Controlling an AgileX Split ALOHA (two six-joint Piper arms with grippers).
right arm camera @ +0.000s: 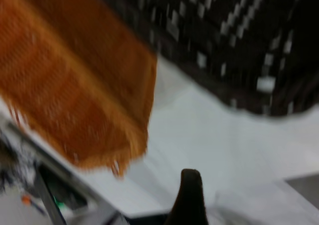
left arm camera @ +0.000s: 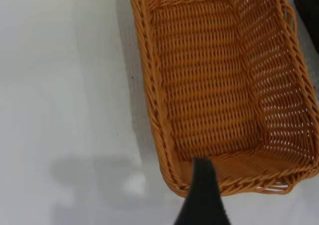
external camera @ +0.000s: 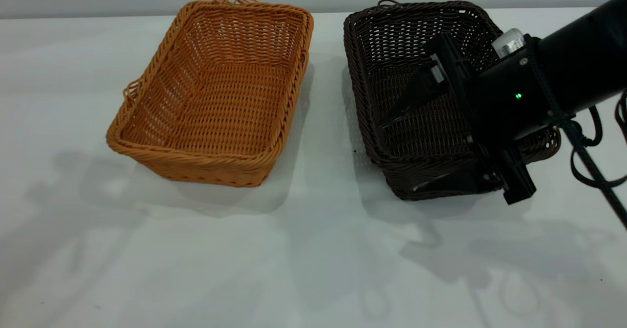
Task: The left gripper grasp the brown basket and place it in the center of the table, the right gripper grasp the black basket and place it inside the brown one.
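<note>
White-grey and plain, the table (external camera: 313, 249) carries both baskets side by side with a strip of bare surface between them. The brown basket (external camera: 215, 93) stands upright and empty, left of the table's middle in the exterior view, one loop handle at its far rim and one at its left rim. The black basket (external camera: 416, 88) stands upright to its right, near but not touching it. My right gripper (external camera: 426, 147) reaches in from the right side with its jaws spread wide: one finger lies over the black basket's interior, the other sits outside the near wall, so the near rim is between them; whether either finger touches the wicker cannot be determined. My left gripper (left arm camera: 202, 195) does not appear in the exterior view; the left wrist view shows only one dark fingertip over a short end rim of the brown basket, so I cannot tell whether it is open or closed. The right wrist view is blurred, showing both baskets above the table.
</note>
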